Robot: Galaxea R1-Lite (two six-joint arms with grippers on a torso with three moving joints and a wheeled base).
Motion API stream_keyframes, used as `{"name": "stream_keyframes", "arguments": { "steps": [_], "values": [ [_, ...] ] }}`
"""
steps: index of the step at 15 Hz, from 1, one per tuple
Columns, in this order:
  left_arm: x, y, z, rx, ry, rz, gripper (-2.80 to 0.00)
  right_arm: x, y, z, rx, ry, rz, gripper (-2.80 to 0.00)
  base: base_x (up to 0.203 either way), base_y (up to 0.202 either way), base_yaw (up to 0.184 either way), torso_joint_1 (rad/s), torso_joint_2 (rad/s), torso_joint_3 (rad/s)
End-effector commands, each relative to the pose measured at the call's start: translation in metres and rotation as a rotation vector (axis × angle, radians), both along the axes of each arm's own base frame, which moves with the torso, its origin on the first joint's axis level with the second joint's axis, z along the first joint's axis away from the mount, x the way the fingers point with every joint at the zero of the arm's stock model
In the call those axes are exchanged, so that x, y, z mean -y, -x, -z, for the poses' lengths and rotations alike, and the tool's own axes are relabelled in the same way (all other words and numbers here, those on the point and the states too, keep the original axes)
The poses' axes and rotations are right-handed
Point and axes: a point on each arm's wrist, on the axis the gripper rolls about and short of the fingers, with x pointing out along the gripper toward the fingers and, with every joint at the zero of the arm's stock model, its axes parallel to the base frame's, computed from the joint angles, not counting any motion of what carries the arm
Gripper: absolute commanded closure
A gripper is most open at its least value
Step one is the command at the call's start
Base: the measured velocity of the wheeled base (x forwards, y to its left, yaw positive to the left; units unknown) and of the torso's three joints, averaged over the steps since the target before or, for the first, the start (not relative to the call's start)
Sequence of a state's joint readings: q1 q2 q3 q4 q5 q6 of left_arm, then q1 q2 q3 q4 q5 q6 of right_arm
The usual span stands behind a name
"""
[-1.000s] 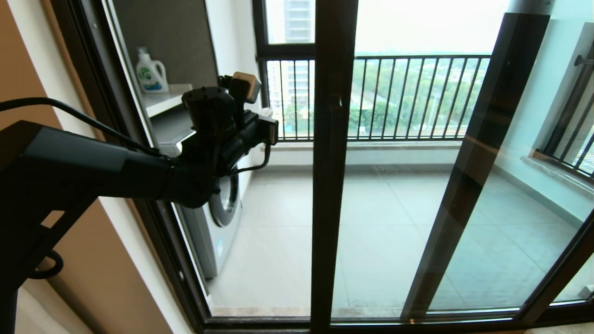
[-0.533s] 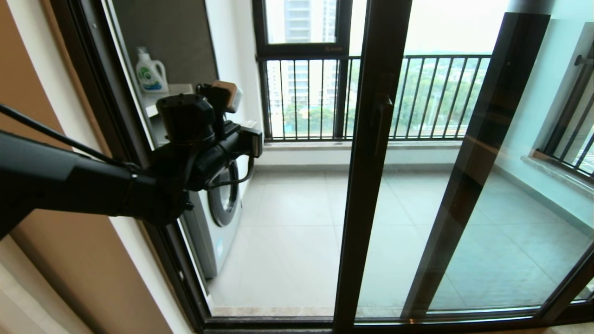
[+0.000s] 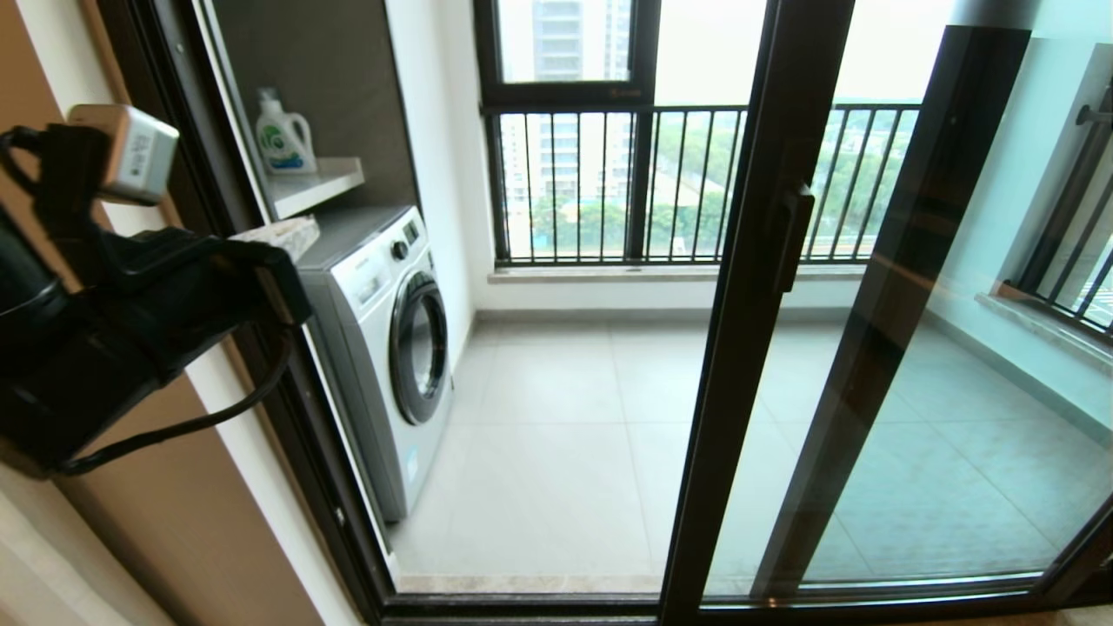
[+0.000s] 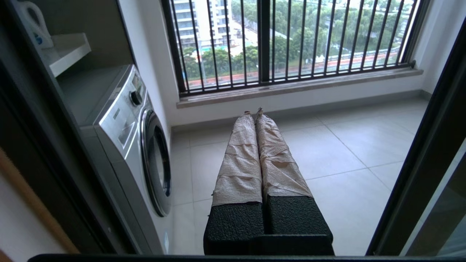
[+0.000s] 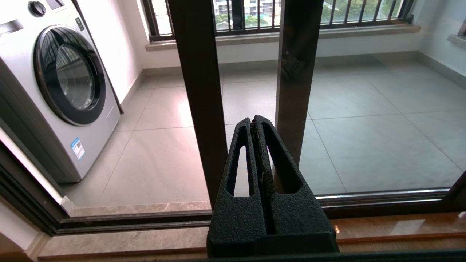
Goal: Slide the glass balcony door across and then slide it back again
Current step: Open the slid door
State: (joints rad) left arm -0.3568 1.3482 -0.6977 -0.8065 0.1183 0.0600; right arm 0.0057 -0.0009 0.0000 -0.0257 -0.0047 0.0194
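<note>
The glass balcony door (image 3: 869, 487) stands partly slid to the right, its dark stile (image 3: 752, 348) right of centre with the slim pull handle (image 3: 793, 235) on it. That stile also shows in the left wrist view (image 4: 426, 156) and the right wrist view (image 5: 198, 91). My left arm (image 3: 130, 322) is drawn back at the far left, well apart from the door. The left gripper (image 4: 253, 113) has its taped fingers shut on nothing. My right gripper (image 5: 253, 122) hangs low before the door's bottom track, shut and empty, and is out of the head view.
A second dark-framed glass panel (image 3: 896, 304) stands behind the door. Through the opening are a washing machine (image 3: 391, 348), a shelf with a detergent bottle (image 3: 283, 135), the tiled balcony floor (image 3: 556, 452) and a black barred railing (image 3: 591, 187). The door track (image 5: 138, 220) runs along the threshold.
The door has slid to the right, widening the opening. My left arm has pulled back to the left, away from the door's stile.
</note>
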Motion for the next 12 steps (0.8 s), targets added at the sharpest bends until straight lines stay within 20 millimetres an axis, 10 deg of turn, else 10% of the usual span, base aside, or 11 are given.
{"name": "stream_keyframes", "arguments": {
  "steps": [1,6,12],
  "values": [
    [-0.030,0.073,-0.017,0.127,0.046,-0.023,0.00,0.000,-0.001,0.003,-0.013,0.000,0.000,0.00,0.000,0.000,0.000,0.000,0.00,0.000],
    [-0.072,0.183,0.000,0.151,0.044,-0.148,0.00,0.000,-0.001,0.003,-0.011,0.001,0.000,0.00,0.000,0.000,0.000,0.000,0.00,0.000],
    [-0.075,0.242,0.072,0.114,-0.001,-0.307,0.00,0.000,-0.001,0.003,-0.013,0.001,0.000,0.00,0.000,0.000,0.000,0.000,0.00,0.000]
  ]
}}
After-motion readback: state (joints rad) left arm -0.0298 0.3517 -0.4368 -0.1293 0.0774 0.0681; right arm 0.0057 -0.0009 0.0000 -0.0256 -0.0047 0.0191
